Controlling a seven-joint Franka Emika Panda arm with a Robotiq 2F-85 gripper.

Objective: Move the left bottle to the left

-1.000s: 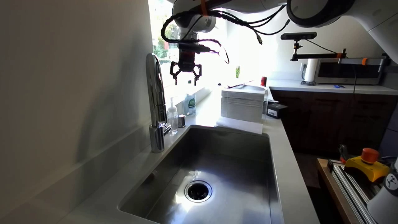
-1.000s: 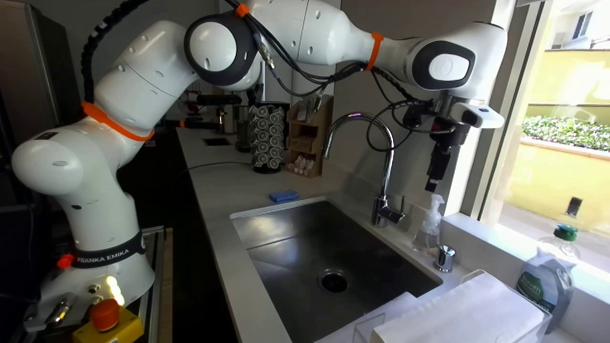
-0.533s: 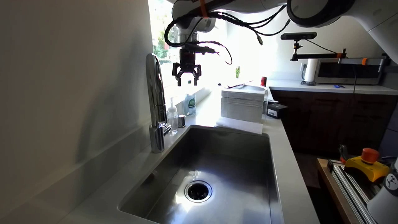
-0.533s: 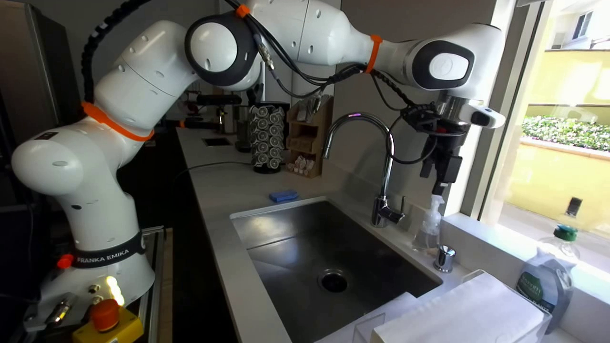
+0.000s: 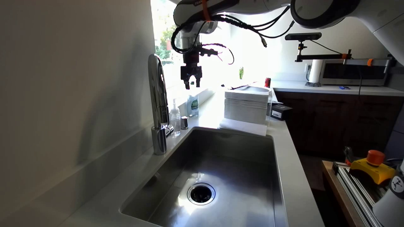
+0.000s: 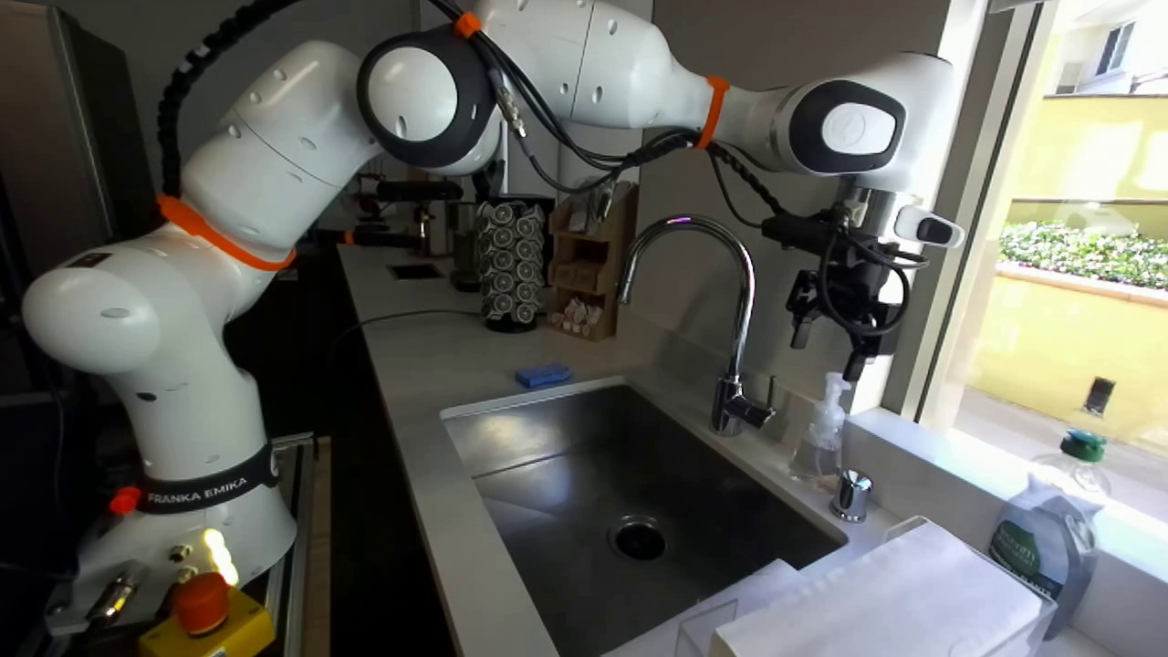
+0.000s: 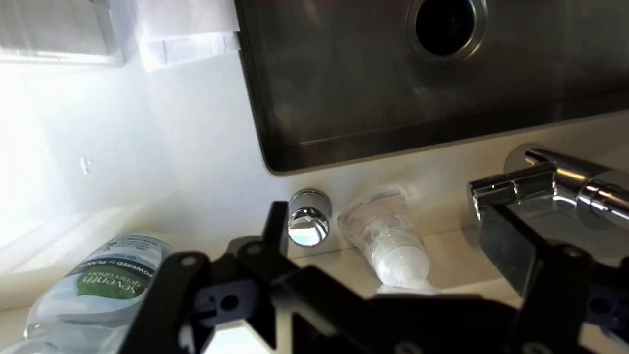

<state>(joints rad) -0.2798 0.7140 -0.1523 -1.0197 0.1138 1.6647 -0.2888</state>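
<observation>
- Where the worktop (image 6: 456,356) borders the sink (image 6: 566,502) on its faucet side, we see the clear pump bottle (image 6: 818,443) standing upright.
- Above that sink edge we find the claw (image 6: 827,356), its fingers (image 7: 506,248) spread, over the bottle; whether they touch it, we cannot tell.
- Along the same sink edge we note the faucet (image 6: 744,310) and the chrome cap (image 6: 851,495), one on each side of the bottle.
- Beyond the sink's end we see the white stack (image 5: 246,107) and the Seventh Generation bottle (image 7: 110,280).

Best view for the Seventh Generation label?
Wrist view: the label is largest there and its lettering legible, though roughly upside down. Both exterior views show the label too, but smaller and harder to read.
</observation>
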